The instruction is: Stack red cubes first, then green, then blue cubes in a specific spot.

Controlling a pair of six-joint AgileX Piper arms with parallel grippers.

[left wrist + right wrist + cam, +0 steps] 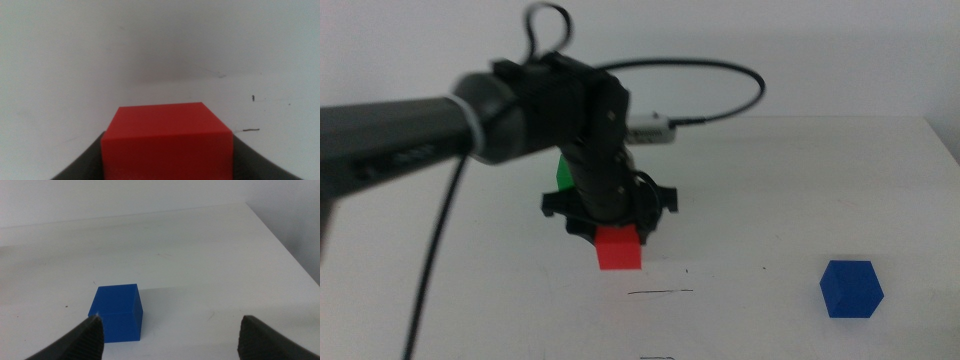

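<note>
Red cube [619, 249] within left gripper [617, 238]

Matte red cube [618, 249]; smooth white table [800, 180]; matte blue cube [851, 289].

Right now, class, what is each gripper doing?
Left gripper: closed on the red cube.
Right gripper: open, holding nothing, well away from the blue cube.

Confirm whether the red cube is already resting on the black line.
No. The left gripper holds the red cube behind the black line.
</note>
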